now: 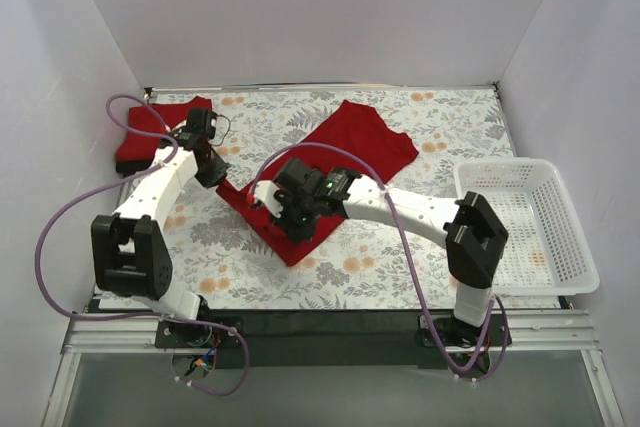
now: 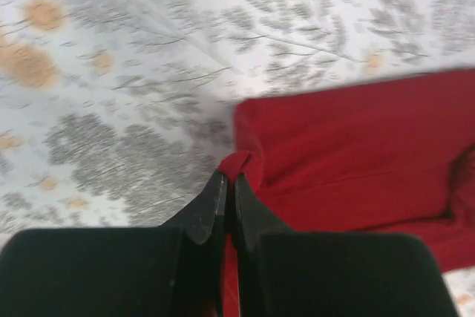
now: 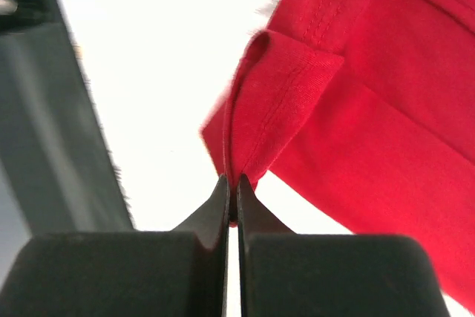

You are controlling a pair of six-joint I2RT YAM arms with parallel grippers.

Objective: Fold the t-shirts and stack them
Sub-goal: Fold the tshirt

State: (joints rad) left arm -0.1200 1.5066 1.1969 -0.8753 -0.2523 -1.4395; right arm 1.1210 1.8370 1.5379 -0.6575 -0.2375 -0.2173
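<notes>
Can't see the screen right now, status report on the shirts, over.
Left gripper shut on red t-shirt edge. Right gripper shut on its hem. Folded shirt far left, basket right, both clear.

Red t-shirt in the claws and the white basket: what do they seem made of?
The red t-shirt looks like matte knit fabric, likely cotton: stitched hem, soft folds where the right claw pinches it. The basket looks like moulded white plastic, judging by its rigid open-lattice walls; finish unclear.

Red t-shirt (image 1: 362,142) at centre, partly folded; second red shirt (image 1: 136,149) far-left, seemingly folded.
</notes>
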